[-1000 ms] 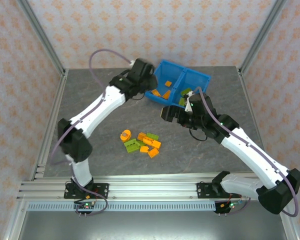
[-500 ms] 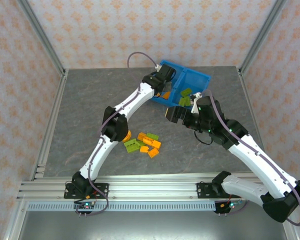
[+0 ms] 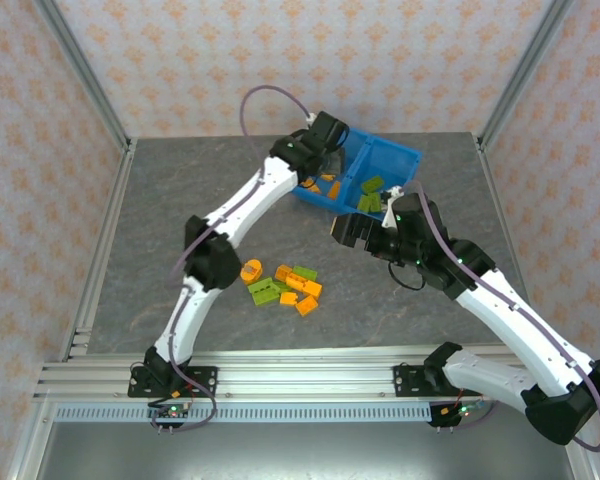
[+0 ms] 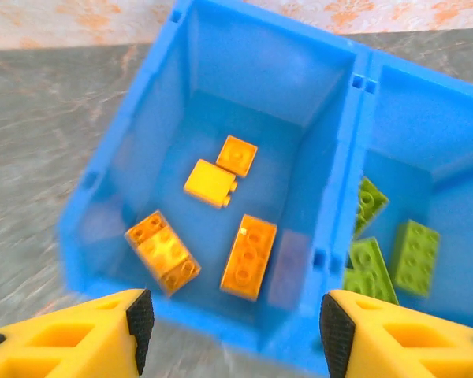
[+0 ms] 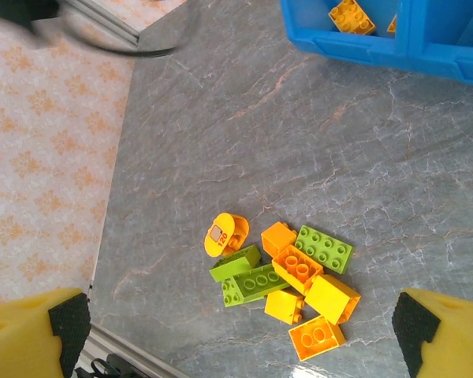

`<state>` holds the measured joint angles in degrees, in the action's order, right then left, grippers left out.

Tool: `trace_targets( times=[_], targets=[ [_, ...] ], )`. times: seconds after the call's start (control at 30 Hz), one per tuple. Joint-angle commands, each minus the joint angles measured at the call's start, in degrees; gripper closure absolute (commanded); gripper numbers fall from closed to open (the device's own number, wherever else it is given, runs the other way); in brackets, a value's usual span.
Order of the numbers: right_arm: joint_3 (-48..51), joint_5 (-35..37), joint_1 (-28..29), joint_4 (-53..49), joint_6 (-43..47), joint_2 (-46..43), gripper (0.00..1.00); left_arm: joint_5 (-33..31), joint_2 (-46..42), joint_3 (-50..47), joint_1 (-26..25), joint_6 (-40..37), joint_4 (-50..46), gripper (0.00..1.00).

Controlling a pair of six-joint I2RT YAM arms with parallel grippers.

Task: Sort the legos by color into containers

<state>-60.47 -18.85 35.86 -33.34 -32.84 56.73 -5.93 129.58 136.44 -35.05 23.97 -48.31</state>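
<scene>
Toward the far edge of the bench [image 3: 180,200], right of its middle, the blue bin [image 3: 398,156] sits skewed to the bench's edges. Over the bin's near wall hangs the left gripper [image 4: 238,327], its fingers [image 4: 139,321] spread apart with nothing between them. Below it the left compartment [image 4: 244,71] holds four orange bricks [image 4: 249,257], two lying against each other and the other two apart on its floor. Across the divider, the right compartment [image 4: 457,134] holds lime green bricks [image 4: 414,256], gathered near the divider wall. Closer to the middle of the bench, on the side toward its near edge, lies a loose pile [image 5: 298,272] of bricks touching one another, three green ones [image 5: 325,249] among several orange. A round orange piece [image 5: 226,234] lies at the pile's left end. From the top camera the right gripper [image 5: 240,329] hovers between the bin and the pile, and its jaws stand wide and empty
</scene>
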Motion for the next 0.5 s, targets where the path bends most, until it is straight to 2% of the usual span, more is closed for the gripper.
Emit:
trace_targets(
  times=[0.0,0.13,0.23,0.33,0.47],
  targets=[
    [1.13,1.06,0.27,1.48,-0.56,0.16,0.00,-5.96,-15.73,-15.26,-1.42,1.41,-1.27,0.39],
    [1.05,-0.39,0.27,2.27,0.11,2.12,0.01,-6.66,-33.43,-40.74,-1.43,3.18,4.99,0.39],
    [0.66,-1.16,0.27,2.51,0.54,3.97,0.01,-4.71,-42.77,-54.62,-1.43,-2.09,5.31,0.40],
    [0.31,-1.71,0.27,2.99,0.85,5.59,0.01,-0.91,-49.62,-64.82,-1.42,-7.67,3.36,0.39],
    [-0.16,-2.54,0.29,4.20,0.77,7.60,0.00,-0.56,-53.15,-74.11,-1.30,-9.84,1.92,0.37]
  ],
)
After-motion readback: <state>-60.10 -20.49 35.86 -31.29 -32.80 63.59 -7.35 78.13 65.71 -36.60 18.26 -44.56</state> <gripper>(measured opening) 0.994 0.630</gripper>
